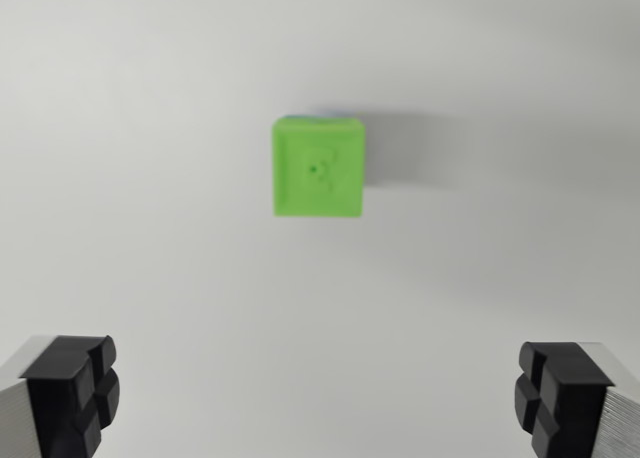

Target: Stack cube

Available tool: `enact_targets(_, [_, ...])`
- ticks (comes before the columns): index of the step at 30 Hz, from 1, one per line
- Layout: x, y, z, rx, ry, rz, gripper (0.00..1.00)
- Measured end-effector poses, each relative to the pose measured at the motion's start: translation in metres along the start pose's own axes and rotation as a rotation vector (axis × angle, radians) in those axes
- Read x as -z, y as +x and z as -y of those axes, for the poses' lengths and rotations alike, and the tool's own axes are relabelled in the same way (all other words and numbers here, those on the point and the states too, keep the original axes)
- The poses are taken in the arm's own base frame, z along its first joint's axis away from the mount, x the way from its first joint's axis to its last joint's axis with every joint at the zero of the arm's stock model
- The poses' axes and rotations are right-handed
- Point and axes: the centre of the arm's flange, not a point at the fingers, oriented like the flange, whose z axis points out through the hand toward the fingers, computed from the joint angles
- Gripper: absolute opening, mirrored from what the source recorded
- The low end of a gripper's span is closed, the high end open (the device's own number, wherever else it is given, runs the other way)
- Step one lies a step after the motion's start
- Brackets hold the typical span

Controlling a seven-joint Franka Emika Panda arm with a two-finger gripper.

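Green plastic cube [318, 168] sits on the plain white table surface [150, 178], up toward twelve o'clock from my gripper [320, 398] in the wrist view. A sliver of blue shows at its top edge; I can't tell what that is. My black finger pads [75, 388] stand wide apart at seven and five o'clock, holding nothing. I judge the cube light, rigid and fairly smooth; I'd pinch its two flat opposite side faces, centred
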Motion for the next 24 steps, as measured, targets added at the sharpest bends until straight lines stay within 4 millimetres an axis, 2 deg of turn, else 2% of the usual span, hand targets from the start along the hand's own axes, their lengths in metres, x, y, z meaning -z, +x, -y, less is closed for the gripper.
enact_targets(12, [0.036,0.000,0.000,0.000,0.000,-0.001,1.00])
enact_targets(24, [0.054,0.001,0.000,0.000,0.000,-0.001,1.00])
